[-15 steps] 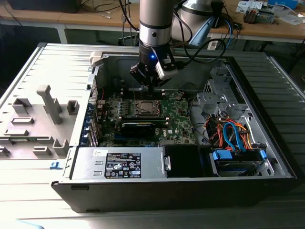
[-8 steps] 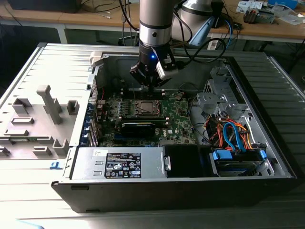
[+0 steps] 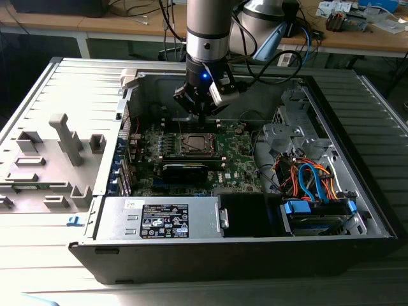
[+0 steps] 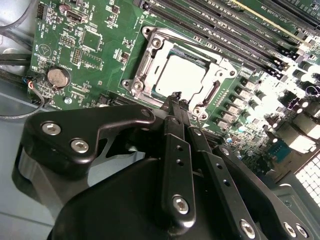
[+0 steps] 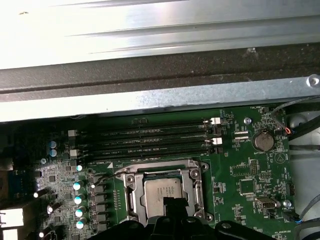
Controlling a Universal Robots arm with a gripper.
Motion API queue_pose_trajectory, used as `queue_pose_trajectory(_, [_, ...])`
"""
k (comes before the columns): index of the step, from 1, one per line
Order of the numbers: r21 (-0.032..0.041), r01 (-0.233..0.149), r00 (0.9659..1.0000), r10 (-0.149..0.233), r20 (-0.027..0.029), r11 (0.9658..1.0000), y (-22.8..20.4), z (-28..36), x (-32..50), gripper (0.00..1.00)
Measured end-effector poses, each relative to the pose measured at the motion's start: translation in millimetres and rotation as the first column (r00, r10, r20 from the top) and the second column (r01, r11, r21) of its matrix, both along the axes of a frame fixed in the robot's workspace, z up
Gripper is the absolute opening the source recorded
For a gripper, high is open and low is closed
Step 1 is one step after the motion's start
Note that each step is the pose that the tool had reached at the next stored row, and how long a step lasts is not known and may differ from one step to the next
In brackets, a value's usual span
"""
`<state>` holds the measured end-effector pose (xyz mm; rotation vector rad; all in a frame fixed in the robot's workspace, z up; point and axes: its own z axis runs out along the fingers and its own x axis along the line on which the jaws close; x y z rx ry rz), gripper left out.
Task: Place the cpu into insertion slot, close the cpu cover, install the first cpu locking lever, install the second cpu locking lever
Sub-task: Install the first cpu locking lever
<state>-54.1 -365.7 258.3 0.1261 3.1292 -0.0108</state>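
The cpu (image 4: 180, 75) lies in the insertion slot (image 4: 142, 75) on the green board, its silvery top showing. The cpu cover (image 4: 155, 42), a thin metal frame, lies flat around it. My gripper (image 4: 179, 100) is shut with nothing between its black fingers, and its tip is at one edge of the socket; I cannot tell whether it touches. In the first wrist view the cpu (image 5: 161, 191) sits inside the cpu cover (image 5: 131, 186), with the gripper (image 5: 172, 204) at its edge. A thin wire lever (image 5: 102, 178) juts out beside the socket. In the exterior view the gripper (image 3: 202, 118) hangs just above the insertion slot (image 3: 191, 145).
Long black memory slots (image 5: 155, 137) run beside the socket, and a coin battery (image 5: 263, 141) is nearby. The case wall (image 5: 160, 85) rises behind the board. A grey power supply box (image 3: 159, 218) and a drive bay with coloured cables (image 3: 309, 182) fill the case's near side.
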Motion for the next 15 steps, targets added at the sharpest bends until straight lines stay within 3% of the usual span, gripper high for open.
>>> queue_pose_trajectory(15, [0.0000, -0.039, 0.9992, 0.039, 0.0000, 0.9992, 0.0, 0.0, 0.0, 0.11])
